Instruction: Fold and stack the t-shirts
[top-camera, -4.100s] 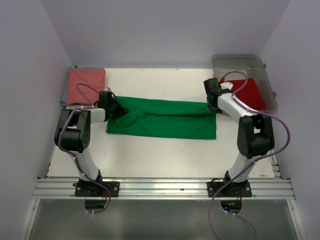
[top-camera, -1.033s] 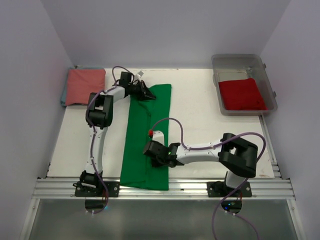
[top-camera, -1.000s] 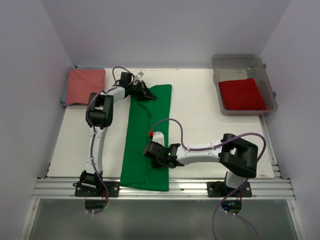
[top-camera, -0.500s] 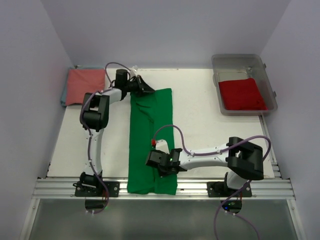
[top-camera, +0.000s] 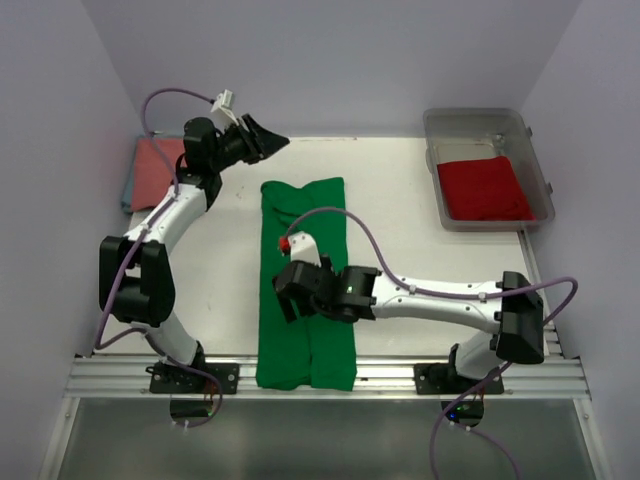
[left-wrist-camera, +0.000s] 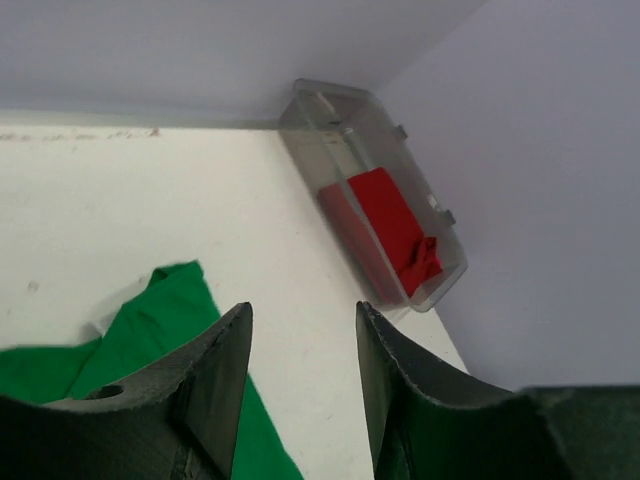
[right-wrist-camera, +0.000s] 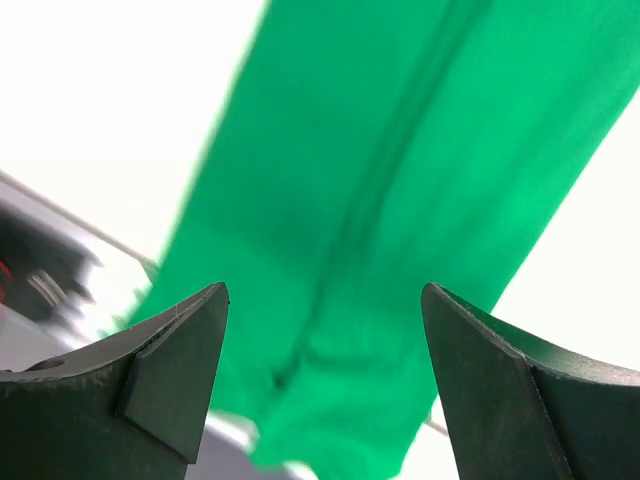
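Note:
The bright green t-shirt (top-camera: 300, 360) lies as a long folded strip from near the table's back edge down to and over its near edge. My left gripper (top-camera: 279, 142) hangs open above the table's back edge, past the shirt's far end, with nothing between its fingers (left-wrist-camera: 225, 350); the shirt's corner (left-wrist-camera: 150, 320) shows below. My right gripper (top-camera: 286, 300) stands open over the strip's near half, above the green cloth (right-wrist-camera: 400, 150) and not holding it. The salmon-pink t-shirt (top-camera: 150, 170) lies folded at the back left, partly behind my left arm. The red t-shirt (top-camera: 485, 188) sits in the bin.
A clear plastic bin (top-camera: 487, 120) stands at the back right, also seen in the left wrist view (left-wrist-camera: 330, 110). White walls close in the table on three sides. A metal rail (top-camera: 400, 372) runs along the near edge under the shirt's end.
Both grippers have opened and let go of the green shirt. The left arm has risen and swung back-left; the right gripper has lifted above the strip, which now lies flat.

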